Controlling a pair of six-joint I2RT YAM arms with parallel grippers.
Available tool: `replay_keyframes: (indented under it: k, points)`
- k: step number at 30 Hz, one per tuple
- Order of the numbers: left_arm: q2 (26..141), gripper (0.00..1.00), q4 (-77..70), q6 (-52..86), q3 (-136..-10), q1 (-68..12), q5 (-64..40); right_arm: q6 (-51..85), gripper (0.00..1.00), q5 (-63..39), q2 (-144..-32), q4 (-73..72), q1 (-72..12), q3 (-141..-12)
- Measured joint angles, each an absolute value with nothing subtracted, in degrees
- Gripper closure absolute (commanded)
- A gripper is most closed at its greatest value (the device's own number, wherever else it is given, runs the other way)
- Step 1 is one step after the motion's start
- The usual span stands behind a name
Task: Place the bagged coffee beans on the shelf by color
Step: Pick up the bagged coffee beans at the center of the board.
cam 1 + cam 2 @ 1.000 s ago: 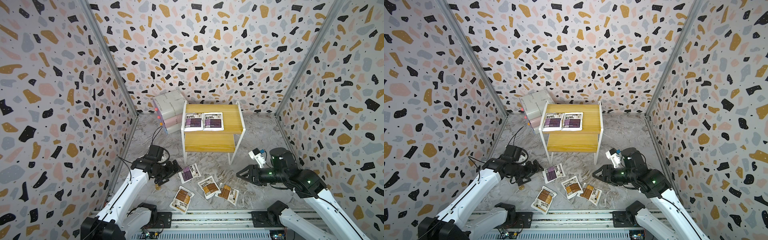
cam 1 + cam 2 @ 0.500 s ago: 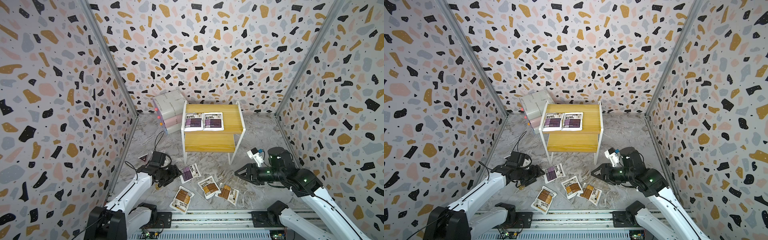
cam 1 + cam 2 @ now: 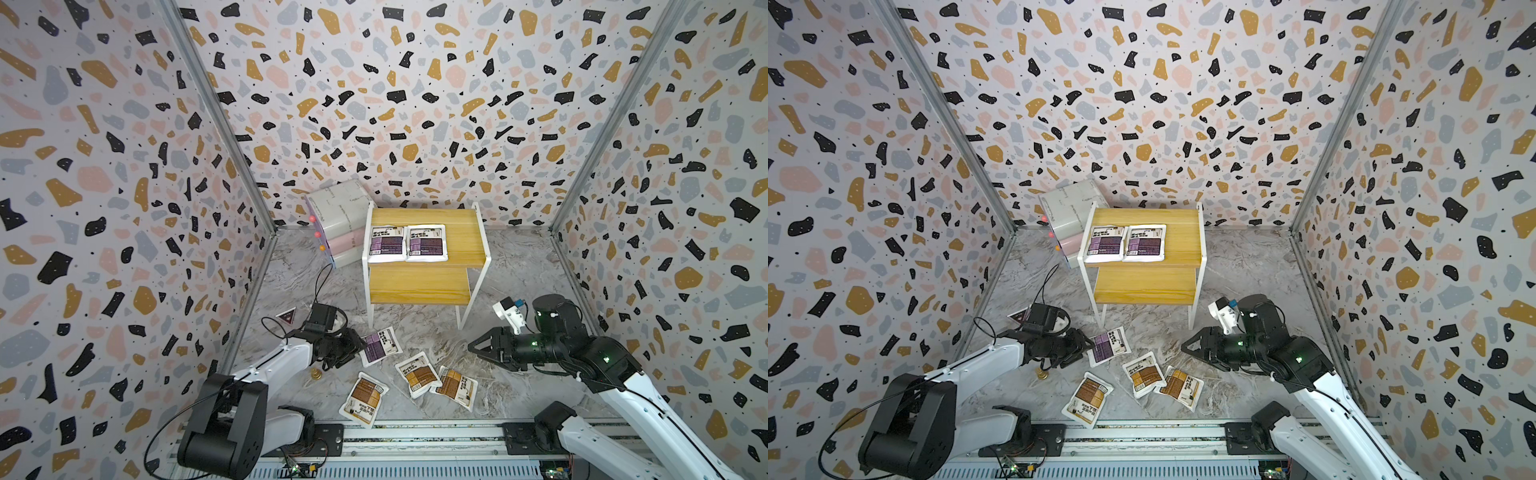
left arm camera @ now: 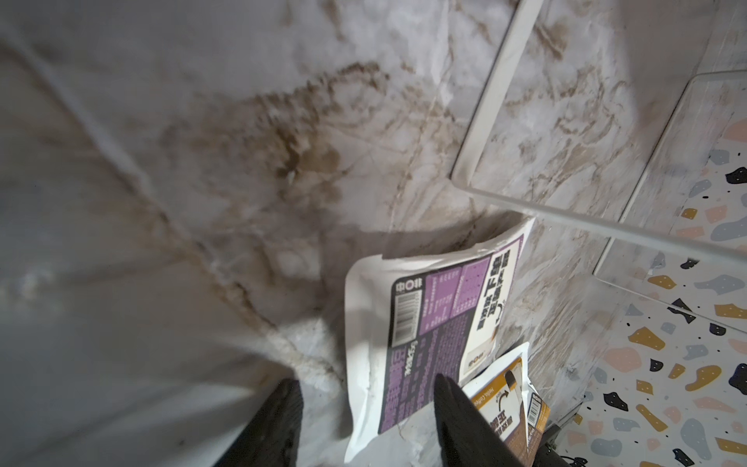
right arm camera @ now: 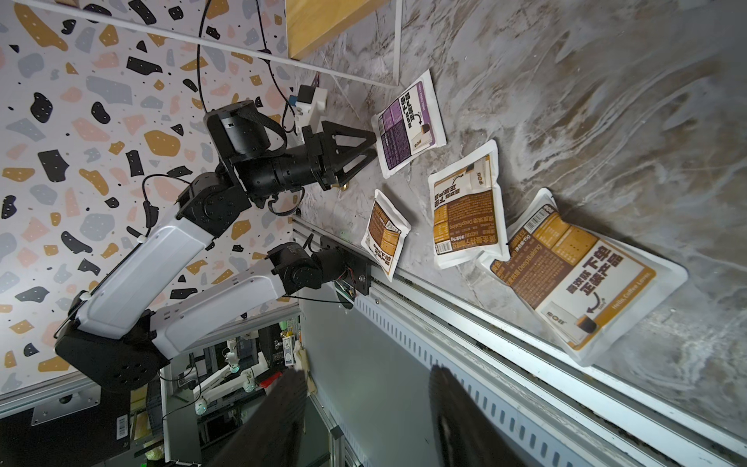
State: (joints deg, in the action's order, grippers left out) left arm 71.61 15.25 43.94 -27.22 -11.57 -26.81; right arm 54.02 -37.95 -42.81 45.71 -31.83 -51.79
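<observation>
Down at the floor, left gripper: stands parted, straddles near edge of purple pouch, gap visible beside one finger. Just beside, three brown pouches lying loose. Right gripper: hangs parted, grips nothing, clear of every pouch. Beyond, shelf: carries two purple pouches side by side on upper board.

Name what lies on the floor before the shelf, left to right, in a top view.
Dark triangle → small brass piece → purple pouch → middle brown pouch → rightmost brown pouch. Nearest brown pouch left out: it overlaps the purple one sideways.
</observation>
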Motion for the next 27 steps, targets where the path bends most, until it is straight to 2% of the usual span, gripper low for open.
replay_keyframes:
  k: [6, 13, 20, 27]
  points:
    - [73.9, 0.54, 9.2, 45.0, -26.3, -11.6, -28.3, 54.0, 0.46, -37.9, -43.4, 45.5, -31.8, -51.8]
    - [77.3, 0.8, 3.2, 45.8, -25.3, -11.4, -29.8, 54.1, 0.46, -37.8, -43.8, 45.4, -31.8, -51.8]
    - [78.3, 1.0, 0.4, 46.1, -23.8, -11.3, -30.6, 54.5, 0.46, -37.5, -43.8, 45.3, -31.8, -51.8]
    - [79.3, 1.0, -1.4, 48.6, -23.8, -11.3, -33.0, 54.7, 0.46, -36.8, -43.8, 45.3, -31.8, -51.8]
